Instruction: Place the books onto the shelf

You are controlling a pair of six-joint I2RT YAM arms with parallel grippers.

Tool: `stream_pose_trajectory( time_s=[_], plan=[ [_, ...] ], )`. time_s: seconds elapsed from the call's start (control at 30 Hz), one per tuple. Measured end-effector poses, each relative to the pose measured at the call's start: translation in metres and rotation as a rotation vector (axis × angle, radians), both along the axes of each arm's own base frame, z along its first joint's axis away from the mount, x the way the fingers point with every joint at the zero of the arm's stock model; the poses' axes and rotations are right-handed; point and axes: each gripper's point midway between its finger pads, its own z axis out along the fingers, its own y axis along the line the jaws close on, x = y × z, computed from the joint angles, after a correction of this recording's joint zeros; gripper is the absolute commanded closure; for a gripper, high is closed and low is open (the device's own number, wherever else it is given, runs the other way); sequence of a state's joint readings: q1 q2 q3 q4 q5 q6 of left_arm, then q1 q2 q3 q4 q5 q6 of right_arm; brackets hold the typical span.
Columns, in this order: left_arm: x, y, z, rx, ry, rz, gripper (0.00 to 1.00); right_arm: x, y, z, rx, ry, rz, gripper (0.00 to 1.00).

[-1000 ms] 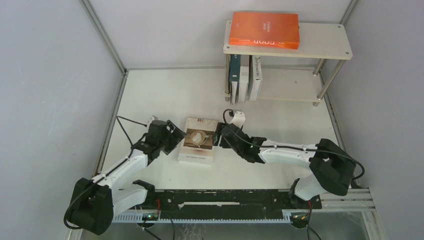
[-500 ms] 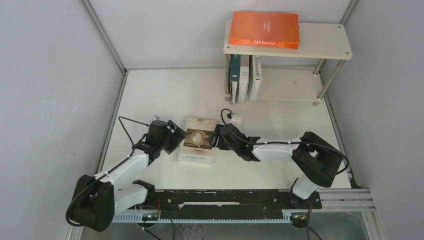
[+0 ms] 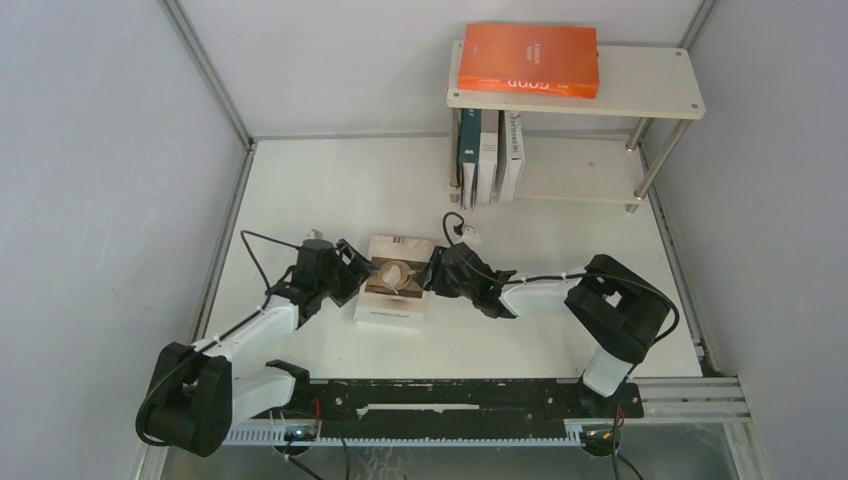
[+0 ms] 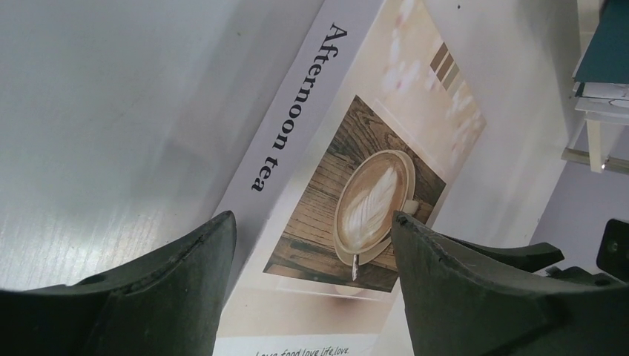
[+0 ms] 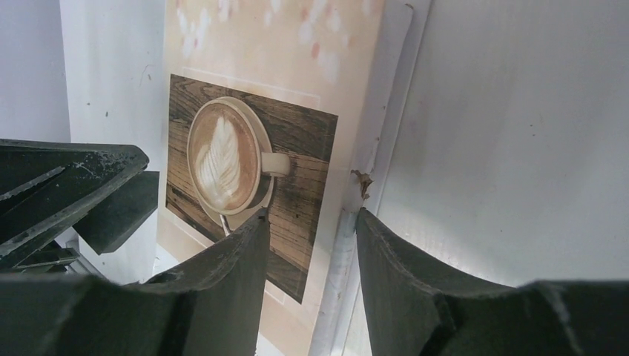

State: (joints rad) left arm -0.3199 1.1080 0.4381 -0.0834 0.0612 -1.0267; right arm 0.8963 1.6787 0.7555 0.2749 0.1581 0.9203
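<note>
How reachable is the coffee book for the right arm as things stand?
Likely yes: the right gripper straddles one edge of the book, jaws apart, nothing between; the left gripper sits at the opposite edge.

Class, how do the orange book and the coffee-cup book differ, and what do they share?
The orange book is bright orange; the coffee-cup book is white with a latte photo. The orange book rests on the shelf's top board; the coffee-cup book on the table. The left end effector and right end effector flank the coffee-cup book, neither the orange book. Both lie flat.
</note>
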Motion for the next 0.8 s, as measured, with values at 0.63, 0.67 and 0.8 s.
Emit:
stream_pose_trajectory(
  time_s=[0.63,0.67,0.8],
  plan=[
    [-0.0009,0.0004,-0.0039,-0.005,-0.015,-0.038,0.21,0.0075,0.0054,-0.0055,0.055,0.023,-0.003,0.86],
    [-0.0008,0.0004,-0.0040,-0.006,-0.015,-0.037,0.21,0.0079,0.0051,-0.0054,0.055,0.023,-0.005,0.90],
    [-0.0008,0.0004,-0.0037,-0.009,-0.021,-0.038,0.18,0.0083,0.0048,-0.0054,0.056,0.025,-0.005,0.99]
  ],
)
